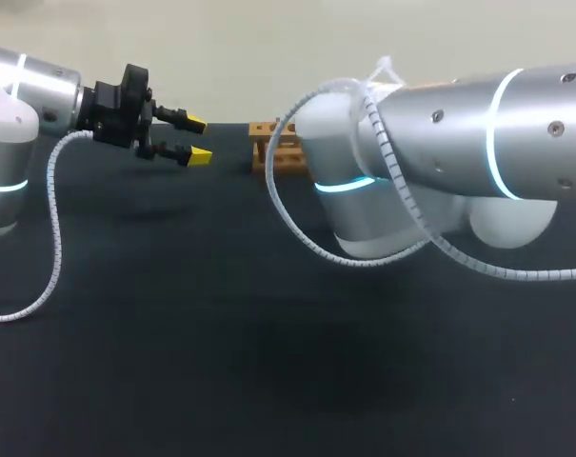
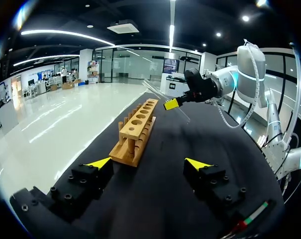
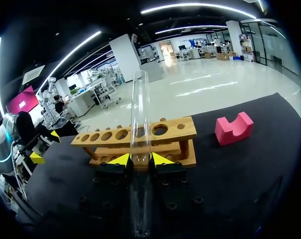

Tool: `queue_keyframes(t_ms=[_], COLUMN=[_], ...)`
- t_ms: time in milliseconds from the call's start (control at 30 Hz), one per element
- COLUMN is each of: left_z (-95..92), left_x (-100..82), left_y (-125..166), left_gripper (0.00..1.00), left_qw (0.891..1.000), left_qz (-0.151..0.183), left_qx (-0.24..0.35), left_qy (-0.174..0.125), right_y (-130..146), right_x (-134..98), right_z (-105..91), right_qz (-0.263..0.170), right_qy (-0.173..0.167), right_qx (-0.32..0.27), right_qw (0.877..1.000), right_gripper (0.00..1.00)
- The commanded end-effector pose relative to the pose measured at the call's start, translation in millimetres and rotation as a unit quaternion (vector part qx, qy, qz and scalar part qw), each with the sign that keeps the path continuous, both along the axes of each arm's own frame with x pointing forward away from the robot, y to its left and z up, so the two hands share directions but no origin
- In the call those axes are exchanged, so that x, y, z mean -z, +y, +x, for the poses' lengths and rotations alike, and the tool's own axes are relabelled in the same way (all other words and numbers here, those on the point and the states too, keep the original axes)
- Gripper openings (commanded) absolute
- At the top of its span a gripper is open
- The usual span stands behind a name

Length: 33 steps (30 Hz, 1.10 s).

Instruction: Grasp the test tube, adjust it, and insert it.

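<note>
Two claws hang over our dark worktop (image 1: pixel 221 362). Our right claw (image 3: pixel 142 159) is closed on the clear test tube (image 3: pixel 140 109), one yellow tip pressing each side. We hold the tube up in the air, just by the wooden tube rack (image 3: pixel 175 130), and it is outside the rack's holes. A pink block (image 3: pixel 234 129) lies on the worktop beside the rack. Our left claw (image 1: pixel 198 141) is wide open and holds nothing. The rack lies ahead of it, a little to one side.
</note>
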State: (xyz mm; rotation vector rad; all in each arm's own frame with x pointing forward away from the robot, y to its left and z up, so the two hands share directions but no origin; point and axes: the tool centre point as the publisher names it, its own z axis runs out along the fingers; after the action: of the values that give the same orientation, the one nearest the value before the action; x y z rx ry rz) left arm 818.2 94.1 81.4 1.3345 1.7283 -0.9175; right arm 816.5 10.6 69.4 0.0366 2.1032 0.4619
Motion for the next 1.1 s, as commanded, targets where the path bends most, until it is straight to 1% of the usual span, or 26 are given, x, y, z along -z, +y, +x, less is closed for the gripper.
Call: queue_keyframes(t_ms=[33, 167, 300, 433, 567, 867, 1100], left_z=[-0.7, -0.7, -0.7, -0.7, -0.7, -0.7, -0.7], left_x=[0.1, 0.1, 0.1, 0.1, 0.1, 0.1, 0.1], left_y=[0.0, 0.0, 0.0, 0.0, 0.0, 0.0, 0.0], left_gripper=[1.0, 1.0, 1.0, 1.0, 1.0, 1.0, 1.0], left_qw=[1.0, 1.0, 1.0, 1.0, 1.0, 1.0, 1.0], left_qz=[0.0, 0.0, 0.0, 0.0, 0.0, 0.0, 0.0], left_qx=[-0.001, -0.001, -0.001, -0.001, -0.001, -0.001, -0.001], left_qy=[-0.001, -0.001, -0.001, -0.001, -0.001, -0.001, -0.001], right_y=[-2.6, -2.8, -3.0, -2.9, -2.6, -2.5, -1.8], right_x=[-3.0, -1.2, -0.2, 1.0, 3.7, 12.6, 16.0], right_z=[4.1, 5.6, 7.7, 9.6, 10.4, 9.2, 8.4], right_qz=[-0.034, -0.026, -0.016, -0.02, -0.041, -0.056, -0.056], right_qy=[0.224, 0.245, 0.256, 0.264, 0.278, 0.3, 0.307], right_qx=[-0.083, -0.094, -0.093, -0.098, -0.106, -0.114, -0.119], right_qw=[0.97, 0.965, 0.962, 0.959, 0.954, 0.945, 0.943], right_gripper=[0.0, 0.0, 0.0, 0.0, 0.0, 0.0, 0.0])
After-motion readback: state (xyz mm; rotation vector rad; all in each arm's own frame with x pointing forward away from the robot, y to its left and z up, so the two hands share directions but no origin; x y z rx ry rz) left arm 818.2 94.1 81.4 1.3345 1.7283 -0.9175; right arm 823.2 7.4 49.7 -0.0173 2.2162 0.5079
